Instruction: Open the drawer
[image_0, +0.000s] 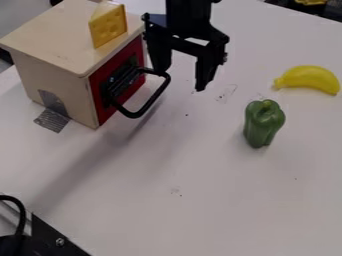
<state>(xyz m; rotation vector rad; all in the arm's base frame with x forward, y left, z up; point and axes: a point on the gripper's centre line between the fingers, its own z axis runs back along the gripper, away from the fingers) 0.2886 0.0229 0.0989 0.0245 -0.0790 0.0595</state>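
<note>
Step in hand, likely: lining up on handle before pull. Black claw (182, 77) spread wide, empty, beside upper end of black handle (155, 97); contact unclear. Red-fronted drawer (97, 87) looks shut in wooden box (61, 87). Next: get finger behind handle bar, then draw straight out from box.

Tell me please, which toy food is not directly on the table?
The cheese wedge: it sits on the wooden box, while the pepper and banana rest on the table.
</note>
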